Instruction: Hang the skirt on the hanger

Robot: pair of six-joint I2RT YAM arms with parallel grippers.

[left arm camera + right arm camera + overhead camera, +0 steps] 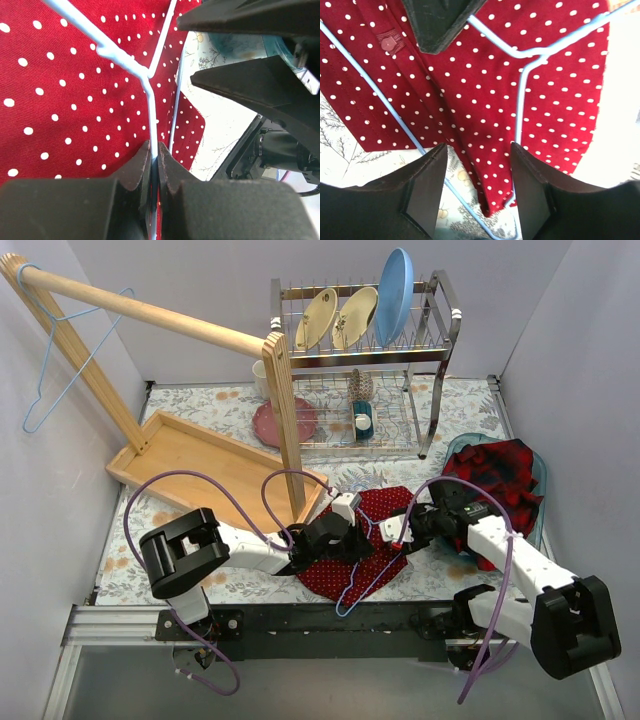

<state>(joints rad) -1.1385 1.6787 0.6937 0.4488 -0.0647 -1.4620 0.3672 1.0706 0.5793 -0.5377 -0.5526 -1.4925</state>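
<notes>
Two grippers hang above the skirt [325, 578], which lies flat on the floral table [230, 585] near its front edge, at centre. The left gripper [154, 150] has its jaws pressed together on one shoulder of a light-blue wire hanger [150, 95] lying on the skirt. The right gripper [477, 155] holds its jaws apart, with hanger wire showing between them. Beyond: wooden tray [200, 455], left; plaid shirt [495, 475] in a blue basin [541, 495], right. Farthest: wooden rail [150, 310] bearing a second hanger [45, 370]; dish rack [432, 360].
</notes>
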